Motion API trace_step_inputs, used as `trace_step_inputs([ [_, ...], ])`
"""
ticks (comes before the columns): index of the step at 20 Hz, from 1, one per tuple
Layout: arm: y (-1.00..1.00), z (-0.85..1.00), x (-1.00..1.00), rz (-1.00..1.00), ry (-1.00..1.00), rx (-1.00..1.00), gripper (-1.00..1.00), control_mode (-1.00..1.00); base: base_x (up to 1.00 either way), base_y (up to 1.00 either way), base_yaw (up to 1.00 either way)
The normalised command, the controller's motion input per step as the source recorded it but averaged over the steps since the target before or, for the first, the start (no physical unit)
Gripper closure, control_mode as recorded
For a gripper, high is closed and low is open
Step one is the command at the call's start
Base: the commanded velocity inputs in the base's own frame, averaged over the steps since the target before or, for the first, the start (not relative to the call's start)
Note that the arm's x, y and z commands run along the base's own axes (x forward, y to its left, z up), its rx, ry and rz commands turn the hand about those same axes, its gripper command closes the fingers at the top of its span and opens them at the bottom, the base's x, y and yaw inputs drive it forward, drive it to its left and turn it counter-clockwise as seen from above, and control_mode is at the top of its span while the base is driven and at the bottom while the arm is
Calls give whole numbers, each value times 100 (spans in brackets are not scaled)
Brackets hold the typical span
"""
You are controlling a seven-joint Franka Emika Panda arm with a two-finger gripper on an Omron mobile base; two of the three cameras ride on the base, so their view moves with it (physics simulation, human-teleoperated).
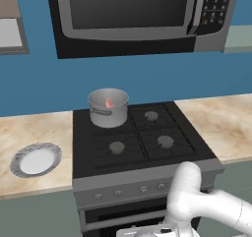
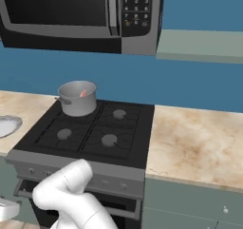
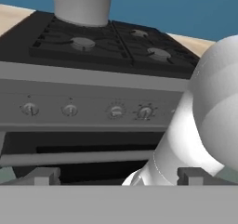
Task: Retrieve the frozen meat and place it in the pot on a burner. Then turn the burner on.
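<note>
Looking at left base view: frozen meat (image 1: 109, 103) sits inside the pot (image 1: 108, 108) on the rear-left burner (image 1: 102, 123).
Right base view: same — plate (image 2: 8, 124) on the counter (image 2: 199, 142), well apart.
Hand view: end effector (image 3: 118, 176) faces the knobs (image 3: 69, 110), jaws wide, empty.
Risk — four look-alike knobs; picking the wrong one lights a bare burner.

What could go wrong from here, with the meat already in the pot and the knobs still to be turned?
The four knobs look alike, so the wrong one may get turned, leaving the pot with the frozen meat on its rear-left burner unlit. The arm's folded elbow also blocks the panel's right end.
</note>
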Motion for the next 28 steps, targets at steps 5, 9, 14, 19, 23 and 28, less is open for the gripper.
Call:
trace_step_inputs([
  [5,0,0,0,0,0,0,-100,100,-6,-35,0],
  [9,0,0,0,0,0,0,-100,100,-40,-5,0],
  [14,0,0,0,0,0,0,-100,100,-35,-26,0],
  [19,0,0,0,0,0,0,-100,100,-2,-37,0],
  [23,0,0,0,0,0,0,-100,100,0,-36,0],
  [28,0,0,0,0,0,0,-100,100,0,-6,0],
])
